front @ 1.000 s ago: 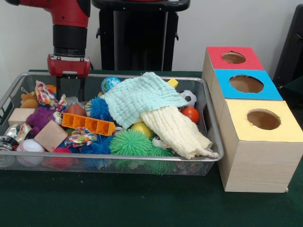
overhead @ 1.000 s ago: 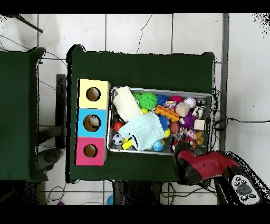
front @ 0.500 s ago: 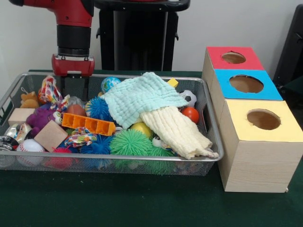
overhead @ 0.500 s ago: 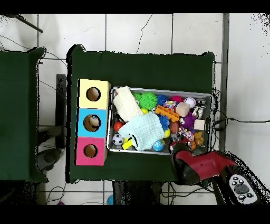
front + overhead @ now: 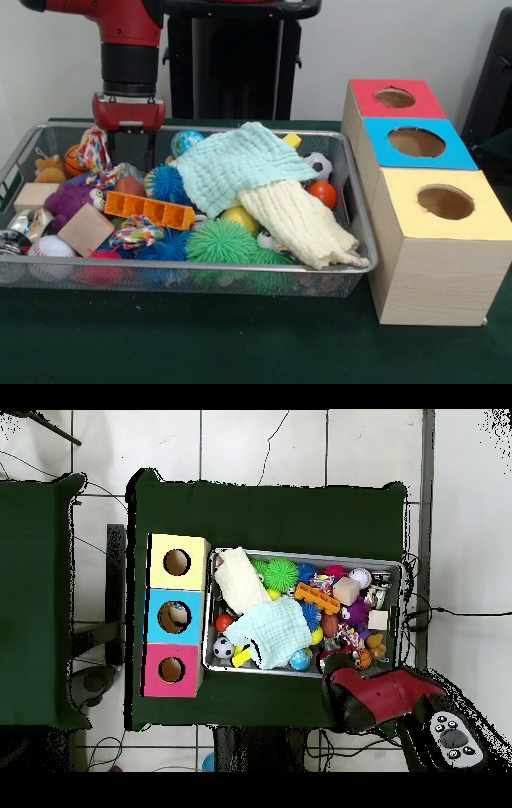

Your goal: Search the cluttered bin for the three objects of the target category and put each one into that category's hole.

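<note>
Front view: a wire bin (image 5: 356, 240) full of toys sits on a green surface (image 5: 200, 344). The red arm's pincer (image 5: 128, 152) hangs at the bin's far left corner; its grip cannot be made out. A colourful fabric toy (image 5: 94, 154) lies just beside it. Red, blue and yellow hole boxes (image 5: 424, 200) stand right of the bin.

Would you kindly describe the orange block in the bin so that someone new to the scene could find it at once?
Start at the wire mesh bin on the green table, and go to its half farther from the three coloured boxes. There, beside the blue spiky ball, lies the orange block. It is the only long, flat orange piece with a row of square openings; its neighbours are round, soft or plain wood.
</note>
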